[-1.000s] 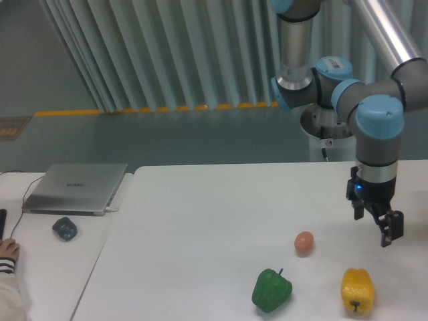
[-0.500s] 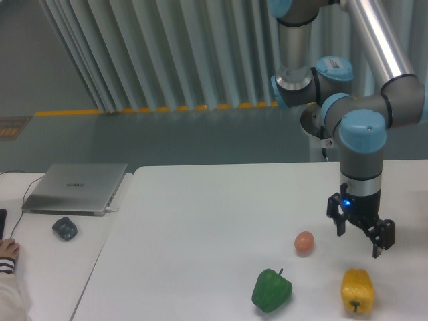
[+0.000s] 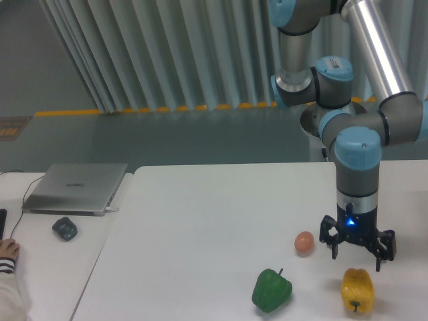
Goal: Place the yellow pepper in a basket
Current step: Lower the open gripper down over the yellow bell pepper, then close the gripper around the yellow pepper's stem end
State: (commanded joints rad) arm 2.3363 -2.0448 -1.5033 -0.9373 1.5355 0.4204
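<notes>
The yellow pepper (image 3: 358,290) rests on the white desk (image 3: 200,221) near the front right corner of the view, stem end facing the camera. It is free of any grasp.

The tool (image 3: 357,252) hangs directly above the yellow pepper, pointing straight down. Its two fingers (image 3: 329,244) are spread wide, one to each side, with the span between them about as broad as the pepper below. The fingertips sit well above the top of the pepper, not touching it. The tool holds nothing. A blue indicator light shows on the tool body.

An orange-pink egg-shaped object (image 3: 303,243) lies on the desk just to the camera-left of the tool, apart from the yellow pepper. A green pepper (image 3: 271,290) sits further to camera-left, at roughly the same depth as the yellow pepper and well clear of it.

On a second desk surface at far camera-left lie a closed grey laptop (image 3: 76,188) and a small dark object (image 3: 65,229). Part of a person's hand (image 3: 8,250) shows at the left edge.
</notes>
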